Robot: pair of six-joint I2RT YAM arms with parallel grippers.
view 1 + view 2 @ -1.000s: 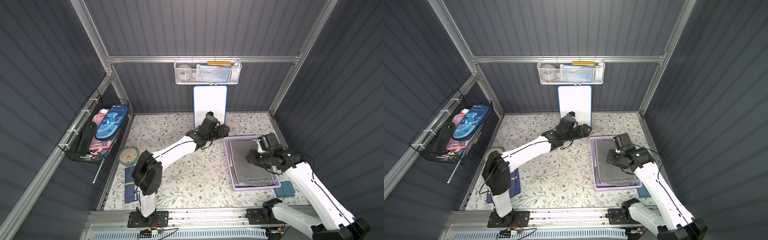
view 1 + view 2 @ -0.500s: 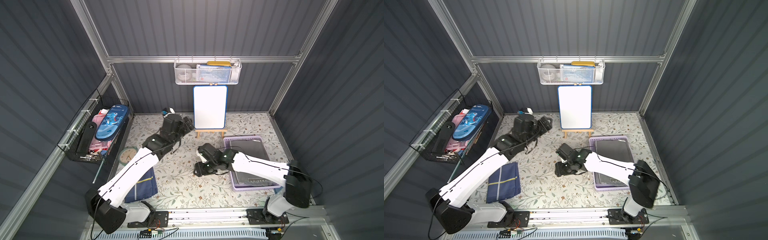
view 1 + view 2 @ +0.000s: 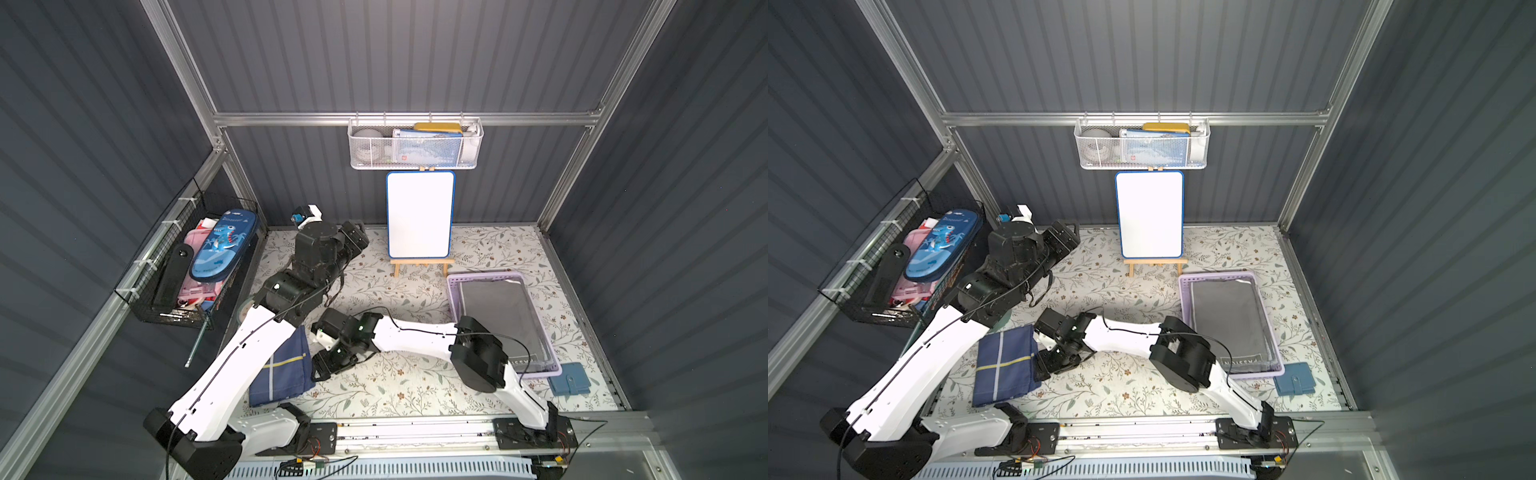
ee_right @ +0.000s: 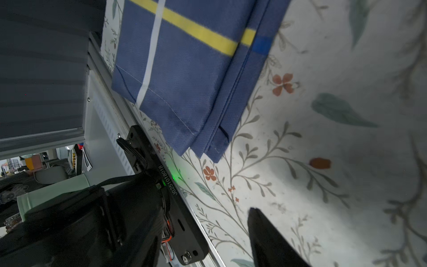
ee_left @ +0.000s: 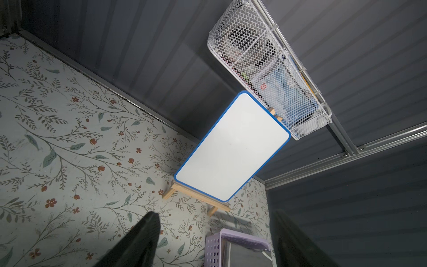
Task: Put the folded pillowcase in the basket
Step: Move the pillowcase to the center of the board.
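Pillowcase (image 4: pixel 184 74) fold layers, perhaps three, right wrist

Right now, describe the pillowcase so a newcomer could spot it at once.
Start at the floral table, then its front corner on the side of the left arm. The pillowcase is the flat folded navy cloth there, just beside the right gripper. Only it carries a yellow stripe crossing a white one.
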